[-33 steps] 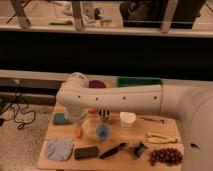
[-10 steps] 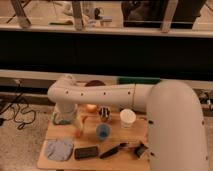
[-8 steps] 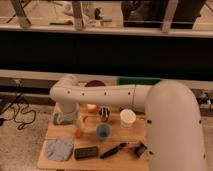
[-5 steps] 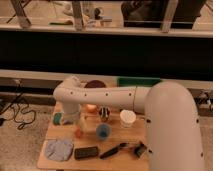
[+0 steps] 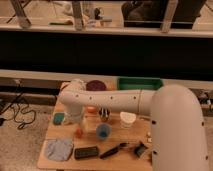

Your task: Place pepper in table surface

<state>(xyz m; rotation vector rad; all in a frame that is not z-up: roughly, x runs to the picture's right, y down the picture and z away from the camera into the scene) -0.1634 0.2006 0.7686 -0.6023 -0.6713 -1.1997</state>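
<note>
Pepper (image 5: 78,132) on table surface (image 5: 114,139), just under parted jaws, left side.

The table (image 5: 59,132) is seen as matt, light wood. The arm (image 5: 125,100) is cased in smooth white plastic. The rag (image 5: 59,149) is possibly soft cloth.

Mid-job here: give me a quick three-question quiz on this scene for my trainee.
1. True or false: the gripper is shut on the pepper.
2. In the camera view, what stands just right of the pepper on the table surface: A blue cup, B kettle, C book?
3. Fill in: the open gripper hangs just ___ the pepper.
Key: 1 false; 2 A; 3 above.
</note>
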